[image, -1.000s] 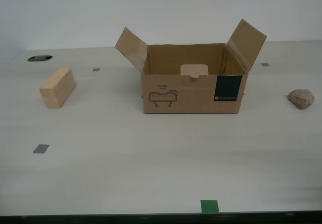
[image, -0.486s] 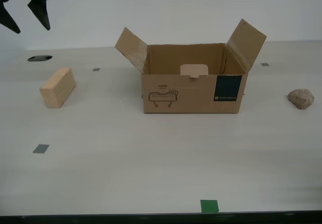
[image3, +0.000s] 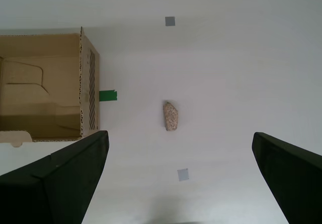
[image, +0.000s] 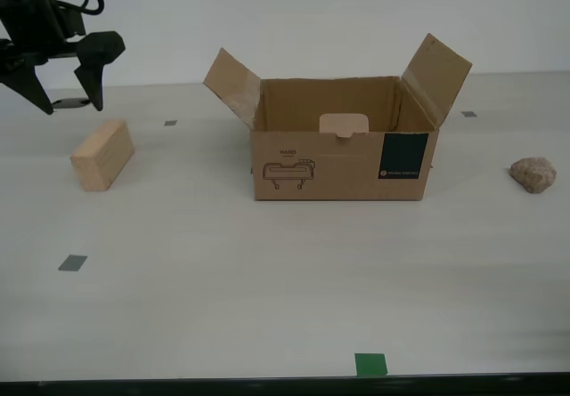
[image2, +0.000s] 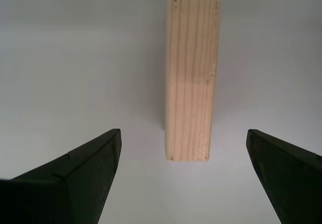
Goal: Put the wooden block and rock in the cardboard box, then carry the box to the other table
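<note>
The second gripper is held spread wide above the wooden block, which lies on the table at the exterior view's left, well apart from the cardboard box. The block's narrow width should be straddled squarely before closing.

The brown corrugated cardboard box stands mid-tabletop, nearer the far edge. The pale tan wooden block lies toward the exterior view's left edge, the lumpy grey-brown rock toward the right edge.
</note>
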Controlling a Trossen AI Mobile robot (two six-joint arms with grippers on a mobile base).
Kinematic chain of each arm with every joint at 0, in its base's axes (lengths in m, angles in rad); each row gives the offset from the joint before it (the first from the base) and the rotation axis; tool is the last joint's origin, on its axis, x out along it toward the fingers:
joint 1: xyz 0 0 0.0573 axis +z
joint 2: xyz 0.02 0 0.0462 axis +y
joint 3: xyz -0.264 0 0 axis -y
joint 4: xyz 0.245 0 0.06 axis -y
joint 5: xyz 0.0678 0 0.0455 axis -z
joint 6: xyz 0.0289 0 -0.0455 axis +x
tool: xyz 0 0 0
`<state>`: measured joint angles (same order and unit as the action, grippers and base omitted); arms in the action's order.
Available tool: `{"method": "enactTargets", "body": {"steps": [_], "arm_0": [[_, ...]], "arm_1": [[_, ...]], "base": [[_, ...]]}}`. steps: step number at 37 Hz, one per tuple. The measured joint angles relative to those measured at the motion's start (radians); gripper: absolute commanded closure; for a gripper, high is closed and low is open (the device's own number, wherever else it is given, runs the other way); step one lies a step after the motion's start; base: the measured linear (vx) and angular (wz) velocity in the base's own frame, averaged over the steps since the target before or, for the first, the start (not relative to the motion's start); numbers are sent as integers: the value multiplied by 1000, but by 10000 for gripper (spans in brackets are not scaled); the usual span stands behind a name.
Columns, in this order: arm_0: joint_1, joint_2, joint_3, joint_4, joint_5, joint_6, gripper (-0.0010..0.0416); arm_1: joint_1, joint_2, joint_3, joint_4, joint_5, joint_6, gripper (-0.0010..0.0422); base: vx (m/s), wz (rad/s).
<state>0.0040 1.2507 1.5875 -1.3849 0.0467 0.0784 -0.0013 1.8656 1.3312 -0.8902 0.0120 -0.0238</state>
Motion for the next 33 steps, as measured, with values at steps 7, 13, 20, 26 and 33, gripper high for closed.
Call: {"method": "enactTargets", "body": {"steps": [7, 13, 20, 26, 33], "arm_0": [[-1, 0, 0, -11, 0, 1, 8], [0, 0, 0, -11, 0, 6, 8], [0, 0, -26, -6, 0, 23, 8], [-2, 0, -109, 11, 0, 24, 8], [0, 0, -236, 101, 0, 23, 8]], "arm_1": [[-3, 77, 0, 60, 0, 1, 73], [-11, 119, 0, 90, 14, 12, 73], [-31, 126, 0, 143, 25, 10, 73], [-39, 136, 1, 157, 23, 0, 73], [-39, 143, -7, 183, 4, 0, 74]], "base": [[0, 0], [0, 0], [0, 0], [0, 0], [0, 0]]}}
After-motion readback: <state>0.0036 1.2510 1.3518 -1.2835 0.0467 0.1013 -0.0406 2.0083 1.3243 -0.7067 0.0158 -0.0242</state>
